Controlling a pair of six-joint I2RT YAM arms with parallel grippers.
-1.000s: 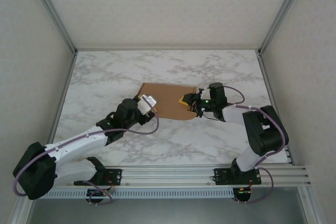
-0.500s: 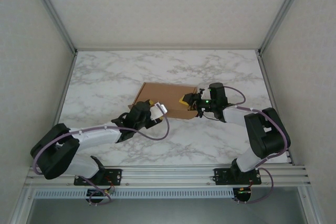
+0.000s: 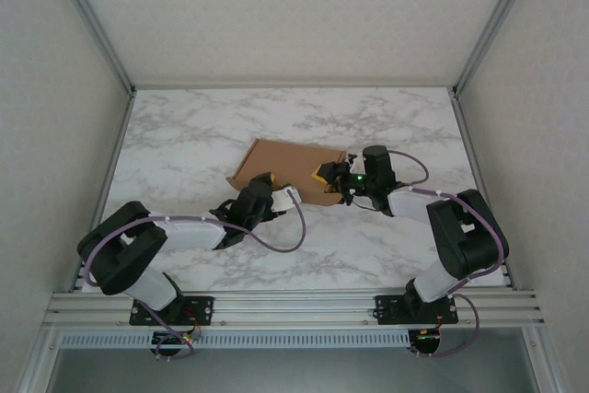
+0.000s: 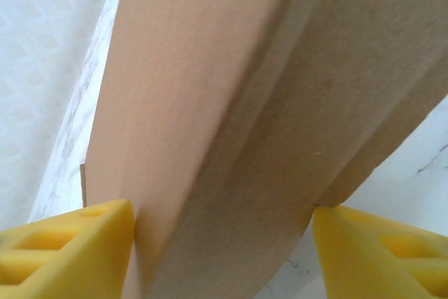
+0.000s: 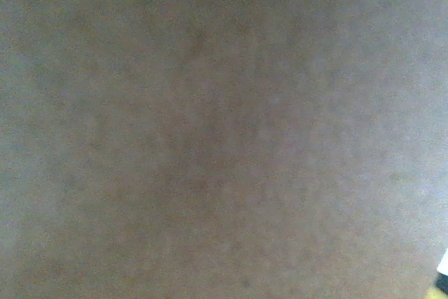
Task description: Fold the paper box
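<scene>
The paper box (image 3: 281, 161) is a compact brown cardboard mailer lying mid-table, slightly skewed. My left gripper (image 3: 273, 192) reaches low and flat to its near edge. In the left wrist view the yellow fingertips (image 4: 84, 243) stand either side of the box's side wall (image 4: 231, 173), and the cardboard is not gripped. At the box's right edge my right gripper (image 3: 327, 176) has a yellow finger over the top face. Blurred cardboard (image 5: 224, 131) sits right against the right wrist camera, so that gripper's jaws are hidden there.
The marble table (image 3: 184, 135) is fenced by aluminium posts and white walls at the left, right and back. A rail (image 3: 294, 306) carrying both arm bases runs along the near edge. Purple cables loop beside each forearm.
The left arm has dropped low and folded toward the table, its gripper shifting slightly nearer and right along the box's near edge. The box's left corner has swung out leftward. The right arm stayed.
</scene>
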